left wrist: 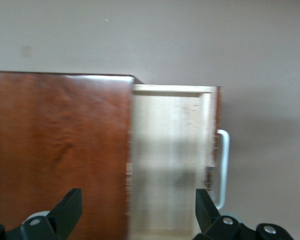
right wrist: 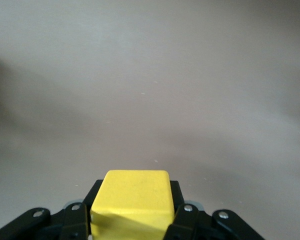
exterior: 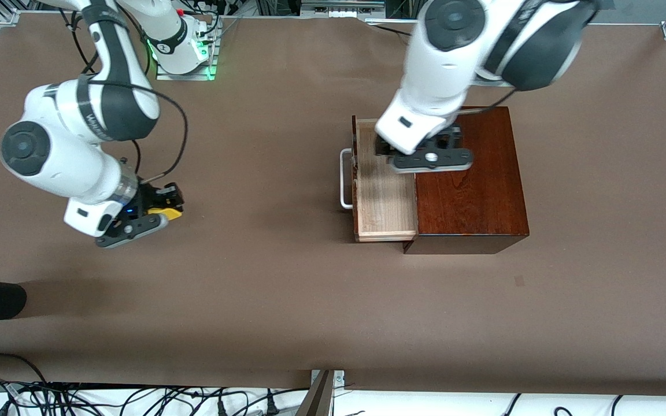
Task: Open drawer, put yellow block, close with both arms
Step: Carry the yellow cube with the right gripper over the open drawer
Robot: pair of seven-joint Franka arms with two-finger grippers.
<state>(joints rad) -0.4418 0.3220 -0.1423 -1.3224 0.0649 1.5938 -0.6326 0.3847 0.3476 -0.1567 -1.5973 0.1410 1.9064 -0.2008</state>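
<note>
Yellow block (right wrist: 135, 200) clamped in right end effector (exterior: 162, 202); left end effector (left wrist: 135, 210) spread above drawer (exterior: 382, 196).

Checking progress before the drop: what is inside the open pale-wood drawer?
Nothing shows on the pale-wood drawer floor's visible part; the open left gripper over it hides the end nearer the bases. The small yellow block is clamped in the right gripper.

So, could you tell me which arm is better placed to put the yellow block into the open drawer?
Right: the right gripper is shut on the yellow block. The left gripper is open over the drawer, holding nothing.
</note>
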